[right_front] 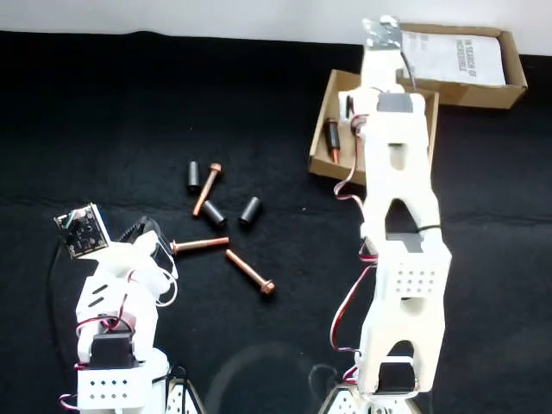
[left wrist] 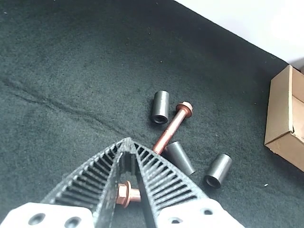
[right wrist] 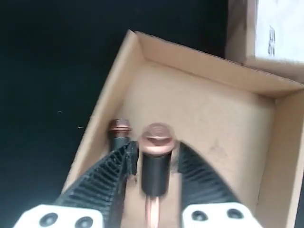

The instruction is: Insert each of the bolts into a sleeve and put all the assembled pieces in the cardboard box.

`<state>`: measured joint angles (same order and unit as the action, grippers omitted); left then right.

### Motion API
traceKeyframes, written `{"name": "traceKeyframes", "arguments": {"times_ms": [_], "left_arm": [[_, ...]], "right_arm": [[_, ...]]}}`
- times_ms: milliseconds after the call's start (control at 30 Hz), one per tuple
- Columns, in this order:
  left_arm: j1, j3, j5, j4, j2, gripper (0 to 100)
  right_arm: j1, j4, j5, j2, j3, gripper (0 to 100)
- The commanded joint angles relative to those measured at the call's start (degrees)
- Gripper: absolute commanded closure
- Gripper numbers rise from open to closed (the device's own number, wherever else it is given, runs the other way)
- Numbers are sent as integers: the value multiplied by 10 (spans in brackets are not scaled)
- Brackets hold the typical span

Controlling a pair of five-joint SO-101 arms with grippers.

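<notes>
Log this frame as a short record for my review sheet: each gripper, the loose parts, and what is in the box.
left gripper: shut, empty
right gripper: over cardboard box, assembled piece at it, grip unclear
loose bolts: three
loose sleeves: three
second assembled piece: lying in the box by its wall

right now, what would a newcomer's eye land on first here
The right end effector hangs over the cardboard box, open around a sleeved bolt, beside another assembled piece lying in the box. Next, loose bolts and sleeves scattered on the black cloth by the left end effector.
</notes>
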<state>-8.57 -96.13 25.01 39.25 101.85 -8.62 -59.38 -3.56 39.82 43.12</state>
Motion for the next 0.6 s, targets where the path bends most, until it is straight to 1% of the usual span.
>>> {"name": "traceKeyframes", "arguments": {"times_ms": [0, 133, 200, 300, 567], "left_arm": [[5, -9, -2, 2, 17, 990], [5, -9, -2, 3, 17, 990], [5, -9, -2, 3, 17, 990], [5, -9, -2, 3, 17, 990], [5, -9, -2, 3, 17, 990]], "right_arm": [[-15, -34, -9, -7, 64, 803], [-13, -67, -10, -10, 95, 803], [-13, -101, -11, -11, 121, 803], [-16, -172, -11, -12, 181, 803], [-57, -379, -11, -11, 375, 803]]}}
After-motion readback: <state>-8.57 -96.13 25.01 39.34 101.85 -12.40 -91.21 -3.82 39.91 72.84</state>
